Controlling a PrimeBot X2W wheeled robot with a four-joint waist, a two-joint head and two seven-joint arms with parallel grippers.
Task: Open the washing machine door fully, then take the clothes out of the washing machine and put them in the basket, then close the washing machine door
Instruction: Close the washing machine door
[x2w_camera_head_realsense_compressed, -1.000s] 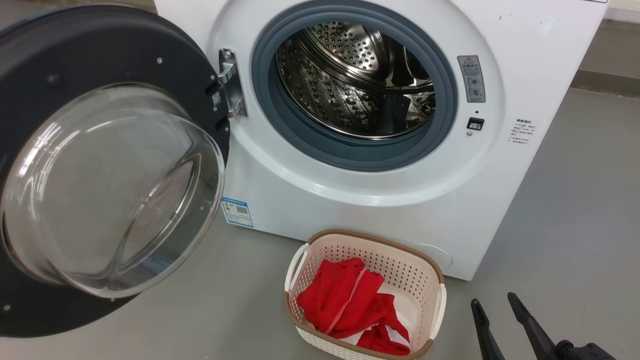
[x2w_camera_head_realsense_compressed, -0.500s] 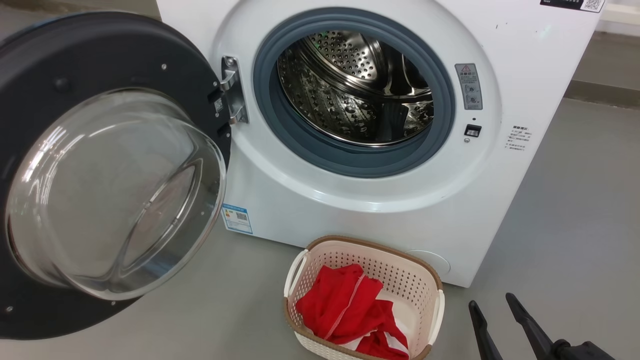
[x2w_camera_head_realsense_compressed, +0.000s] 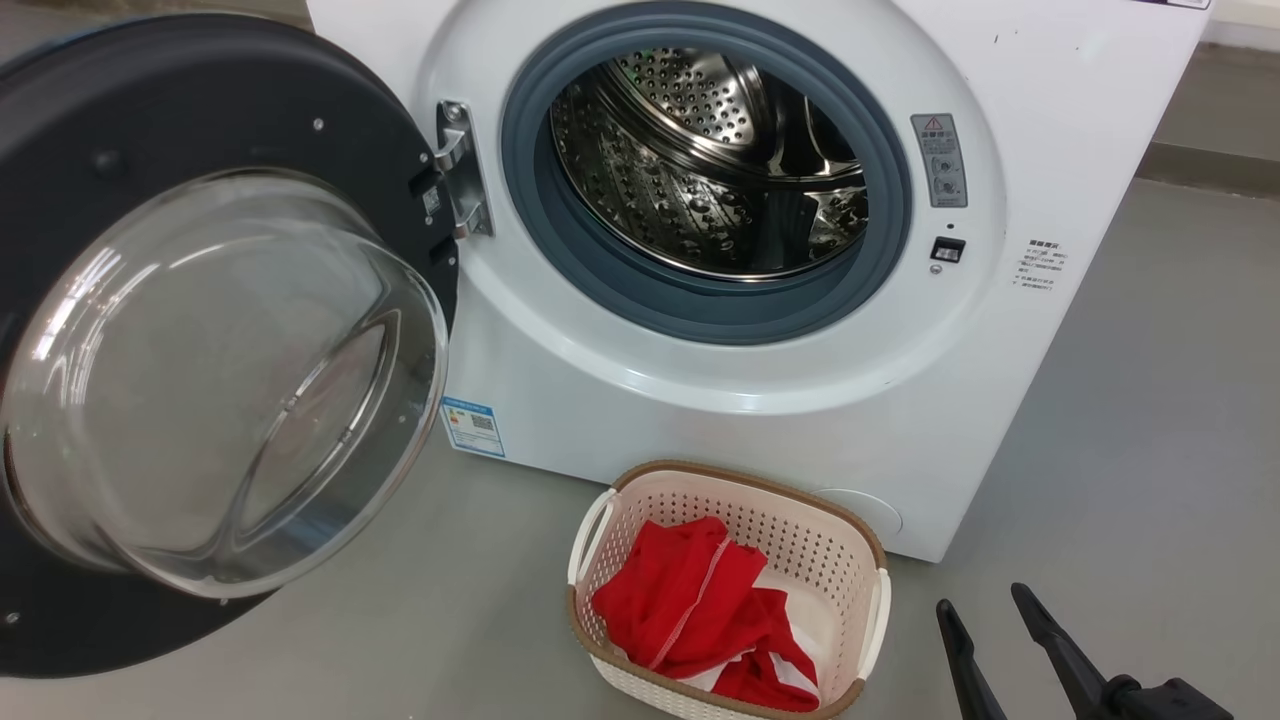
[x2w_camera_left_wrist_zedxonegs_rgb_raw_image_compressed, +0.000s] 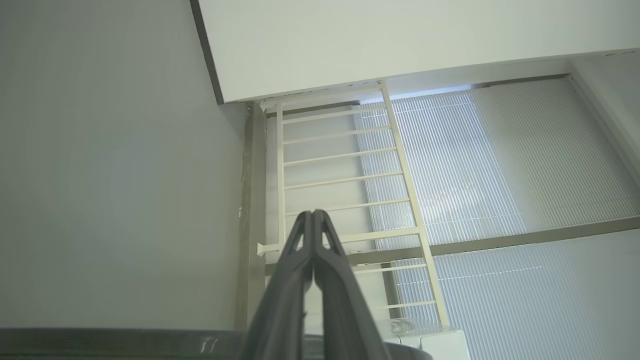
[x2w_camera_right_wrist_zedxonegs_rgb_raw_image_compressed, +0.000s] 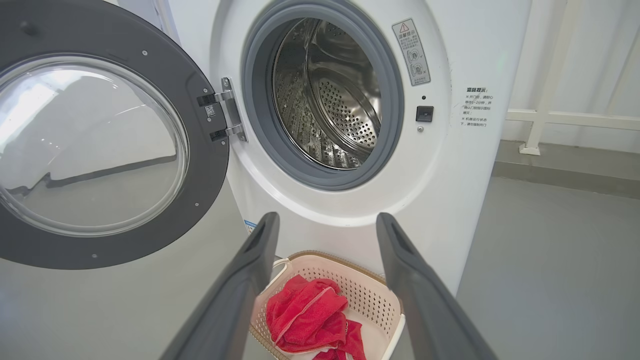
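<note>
The washing machine (x2w_camera_head_realsense_compressed: 720, 400) stands with its door (x2w_camera_head_realsense_compressed: 200, 100) swung wide to the left, glass bowl (x2w_camera_head_realsense_compressed: 220, 380) facing me. Its steel drum (x2w_camera_head_realsense_compressed: 700, 170) shows no fabric inside. On the floor in front sits the basket (x2w_camera_head_realsense_compressed: 800, 530) holding the red clothes (x2w_camera_head_realsense_compressed: 690, 600). My right gripper (x2w_camera_head_realsense_compressed: 983, 598) is open and empty, low and to the right of the basket. In the right wrist view that gripper (x2w_camera_right_wrist_zedxonegs_rgb_raw_image_compressed: 327, 217) frames the basket (x2w_camera_right_wrist_zedxonegs_rgb_raw_image_compressed: 370, 300) and clothes (x2w_camera_right_wrist_zedxonegs_rgb_raw_image_compressed: 305, 315) below the door (x2w_camera_right_wrist_zedxonegs_rgb_raw_image_compressed: 210, 165). My left gripper (x2w_camera_left_wrist_zedxonegs_rgb_raw_image_compressed: 313, 215) is shut on nothing, pointing level at a wall.
Grey floor (x2w_camera_head_realsense_compressed: 1150, 450) spreads right of the machine and under the open door. A white railing (x2w_camera_right_wrist_zedxonegs_rgb_raw_image_compressed: 560, 117) runs along the wall behind the machine's right side. In the left wrist view, a white ladder-like rail (x2w_camera_left_wrist_zedxonegs_rgb_raw_image_compressed: 345, 165) and blinds (x2w_camera_left_wrist_zedxonegs_rgb_raw_image_compressed: 500, 165); a dark curved rim (x2w_camera_left_wrist_zedxonegs_rgb_raw_image_compressed: 100, 340) lies along the bottom.
The head camera tilted up and came back, shifting the whole picture slightly. Door, basket, clothes and right gripper stand as before.
</note>
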